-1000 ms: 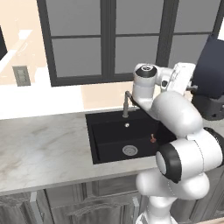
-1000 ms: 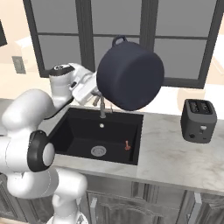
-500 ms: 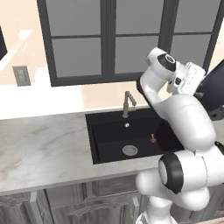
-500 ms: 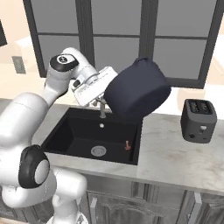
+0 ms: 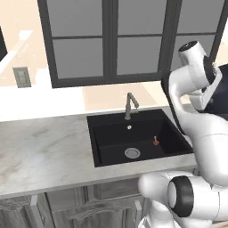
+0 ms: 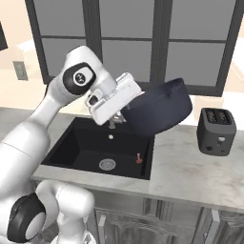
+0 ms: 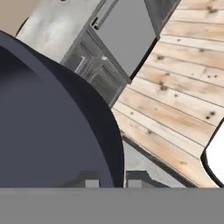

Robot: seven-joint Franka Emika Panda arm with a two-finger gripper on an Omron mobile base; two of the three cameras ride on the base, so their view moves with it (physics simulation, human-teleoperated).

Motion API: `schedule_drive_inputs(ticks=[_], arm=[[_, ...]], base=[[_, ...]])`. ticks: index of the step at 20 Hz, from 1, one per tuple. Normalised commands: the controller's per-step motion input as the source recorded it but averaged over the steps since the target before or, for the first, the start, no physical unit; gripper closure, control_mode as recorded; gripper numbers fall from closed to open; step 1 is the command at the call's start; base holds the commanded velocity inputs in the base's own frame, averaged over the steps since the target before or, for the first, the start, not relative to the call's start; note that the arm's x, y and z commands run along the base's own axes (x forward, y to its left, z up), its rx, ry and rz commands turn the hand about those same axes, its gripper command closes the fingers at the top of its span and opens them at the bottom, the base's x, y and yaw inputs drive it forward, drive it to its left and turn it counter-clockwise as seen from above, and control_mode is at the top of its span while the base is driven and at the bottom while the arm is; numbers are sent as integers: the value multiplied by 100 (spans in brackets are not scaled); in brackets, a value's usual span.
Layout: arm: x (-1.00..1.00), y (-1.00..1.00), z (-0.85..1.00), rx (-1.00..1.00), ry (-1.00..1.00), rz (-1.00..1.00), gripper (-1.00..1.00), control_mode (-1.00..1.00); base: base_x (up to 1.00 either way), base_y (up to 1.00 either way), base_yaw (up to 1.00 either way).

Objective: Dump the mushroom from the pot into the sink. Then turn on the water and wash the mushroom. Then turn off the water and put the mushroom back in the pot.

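Right base view: our gripper (image 6: 125,110) clamps the pot (image 6: 157,113) by its rim; mushroom (image 6: 138,157) lies below in the sink (image 6: 62,152). Dumping done; next, park the pot and open the faucet (image 6: 113,123).

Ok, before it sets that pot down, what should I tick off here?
1. Mushroom out of the pot and lying in the sink: ok.
2. Gripper clamped on the pot rim: ok.
3. Counter right of the sink bare enough for the pot: ok.
4. Toaster clear of the pot: ok, apart.
5. Faucet off: cannot tell, no water visible.
6. Pot empty: cannot tell, inside hidden.
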Motion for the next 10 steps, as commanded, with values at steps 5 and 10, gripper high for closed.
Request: schedule_drive_inputs(ticks=[5,10], arm=[[0,-14,-25,0,-31,13,100,-100],[2,-17,-22,0,-17,14,100,-100]], base=[[0,0,0],[0,0,0]])
